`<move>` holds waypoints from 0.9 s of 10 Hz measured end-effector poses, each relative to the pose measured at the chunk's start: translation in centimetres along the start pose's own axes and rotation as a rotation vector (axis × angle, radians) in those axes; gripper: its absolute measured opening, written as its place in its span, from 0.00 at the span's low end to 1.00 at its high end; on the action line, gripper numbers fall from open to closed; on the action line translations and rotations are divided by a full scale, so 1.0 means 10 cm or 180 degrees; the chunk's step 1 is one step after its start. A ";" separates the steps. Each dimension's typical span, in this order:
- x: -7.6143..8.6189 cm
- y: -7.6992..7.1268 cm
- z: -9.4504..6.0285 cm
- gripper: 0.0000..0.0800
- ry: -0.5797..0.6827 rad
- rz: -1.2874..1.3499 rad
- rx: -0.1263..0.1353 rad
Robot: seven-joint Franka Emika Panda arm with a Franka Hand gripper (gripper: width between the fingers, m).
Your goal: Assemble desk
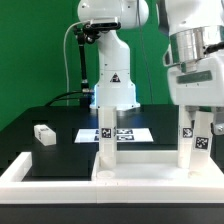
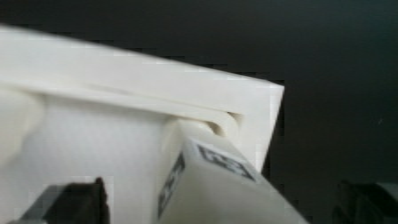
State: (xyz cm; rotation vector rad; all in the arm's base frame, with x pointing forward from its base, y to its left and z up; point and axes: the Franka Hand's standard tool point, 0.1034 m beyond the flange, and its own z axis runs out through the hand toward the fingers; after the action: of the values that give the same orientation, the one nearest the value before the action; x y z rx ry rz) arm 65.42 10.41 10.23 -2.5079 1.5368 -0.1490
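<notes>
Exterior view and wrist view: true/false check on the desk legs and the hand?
1. Three legs stand upright on the tabletop. True: one left leg and two right legs, by the exterior view's sides.
2. The hand hangs over the left leg. False: it is over a right leg.
3. A loose leg block lies on the black table. True.
4. The hand is shut on a leg. False: its fingers stand wide, clear of the leg.

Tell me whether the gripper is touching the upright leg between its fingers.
Apart. The wrist view shows the leg standing between the gripper's open fingers, with a gap on each side.
</notes>
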 end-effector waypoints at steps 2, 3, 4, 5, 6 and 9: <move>0.01 0.02 0.01 0.81 0.0006 -0.0473 -0.0015; 0.01 0.02 0.01 0.81 0.0005 -0.0686 -0.0017; 0.02 0.02 0.01 0.81 0.0008 -0.0837 -0.0024; 0.05 -0.01 -0.02 0.81 0.0061 -0.1768 -0.0159; 0.07 -0.11 -0.06 0.81 0.0055 -0.2464 -0.0245; 0.08 -0.13 -0.04 0.69 0.0066 -0.2229 -0.0220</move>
State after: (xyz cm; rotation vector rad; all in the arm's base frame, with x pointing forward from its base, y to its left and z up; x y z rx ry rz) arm 66.78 10.24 10.92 -2.9902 0.6111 -0.2200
